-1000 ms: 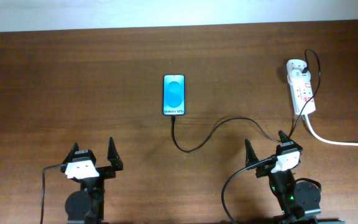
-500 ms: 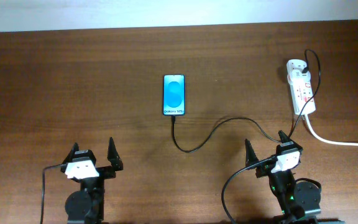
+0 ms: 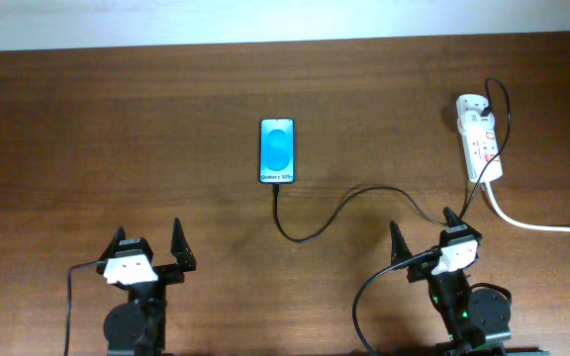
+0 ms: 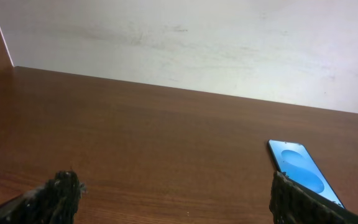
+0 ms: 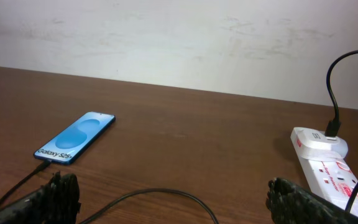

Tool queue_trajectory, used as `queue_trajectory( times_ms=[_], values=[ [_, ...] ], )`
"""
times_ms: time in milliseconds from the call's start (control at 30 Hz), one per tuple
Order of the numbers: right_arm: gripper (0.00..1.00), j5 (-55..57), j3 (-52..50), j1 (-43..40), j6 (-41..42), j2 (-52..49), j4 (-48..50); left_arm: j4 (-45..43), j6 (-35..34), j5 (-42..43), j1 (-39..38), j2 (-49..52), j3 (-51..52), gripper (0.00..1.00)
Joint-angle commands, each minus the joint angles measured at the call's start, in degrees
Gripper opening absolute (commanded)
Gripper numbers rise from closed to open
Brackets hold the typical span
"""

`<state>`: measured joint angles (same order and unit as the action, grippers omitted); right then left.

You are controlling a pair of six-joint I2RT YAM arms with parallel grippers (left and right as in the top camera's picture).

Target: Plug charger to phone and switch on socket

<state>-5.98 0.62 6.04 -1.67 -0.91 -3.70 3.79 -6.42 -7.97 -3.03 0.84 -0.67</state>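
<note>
The phone (image 3: 277, 151) lies flat mid-table, blue screen up; it also shows in the left wrist view (image 4: 303, 169) and the right wrist view (image 5: 75, 138). The thin black charger cable (image 3: 344, 205) runs from the phone's near end in a wave to the adapter on the white socket strip (image 3: 481, 138) at the far right. In the right wrist view the cable (image 5: 160, 194) reaches the phone's edge, and the socket strip (image 5: 328, 168) shows its adapter. My left gripper (image 3: 147, 244) is open and empty near the front edge. My right gripper (image 3: 423, 233) is open and empty over the cable.
A thick white cord (image 3: 537, 223) leaves the socket strip toward the right edge. A pale wall (image 4: 197, 43) rises behind the table's far edge. Bare brown wood (image 3: 117, 129) fills the left half.
</note>
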Motion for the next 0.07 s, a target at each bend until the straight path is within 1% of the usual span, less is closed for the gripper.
queue_trajectory(
  times_ms=[0, 33],
  values=[
    [0.99, 0.28, -0.31, 0.33, 0.17, 0.44, -0.37, 0.17, 0.94, 0.22, -0.02, -0.55, 0.15, 1.00],
    [0.99, 0.26, -0.31, 0.33, 0.17, 0.44, -0.37, 0.17, 0.94, 0.22, -0.02, -0.55, 0.15, 1.00]
  ],
)
